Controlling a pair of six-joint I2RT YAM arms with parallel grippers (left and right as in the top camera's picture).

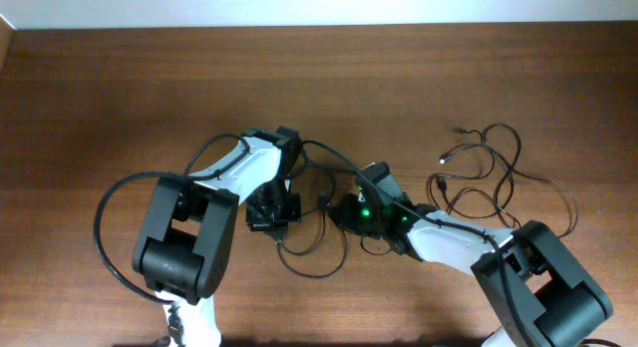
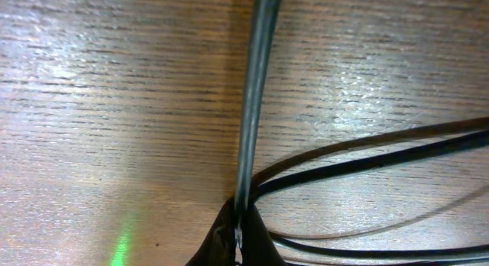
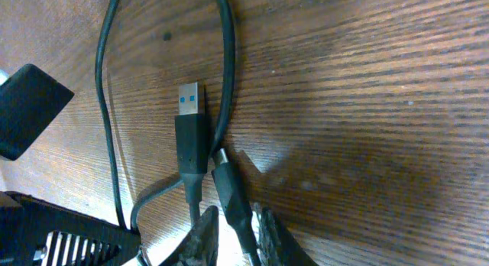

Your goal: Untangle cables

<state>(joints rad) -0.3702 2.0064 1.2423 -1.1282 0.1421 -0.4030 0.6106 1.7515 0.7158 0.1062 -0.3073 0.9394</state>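
Thin black cables lie on the wooden table: a loose tangle (image 1: pixel 490 173) at the right and loops (image 1: pixel 311 249) in the middle between my arms. My left gripper (image 1: pixel 271 213) is low over the table, its jaws (image 2: pixel 238 237) shut on one thin cable (image 2: pixel 256 82) that runs straight away from them; two more strands (image 2: pixel 367 155) curve off to the right. My right gripper (image 1: pixel 349 209) faces it. Its jaws (image 3: pixel 235 237) are slightly open around the thick boot of a cable end (image 3: pixel 229 191). A USB plug with a blue insert (image 3: pixel 191 105) lies just left of it.
Thicker black cables arc from the arm bases, one at the left (image 1: pixel 105 217). Part of the left gripper's black body (image 3: pixel 61 237) shows close by at the lower left of the right wrist view. The table's back edge meets a white wall (image 1: pixel 319 3).
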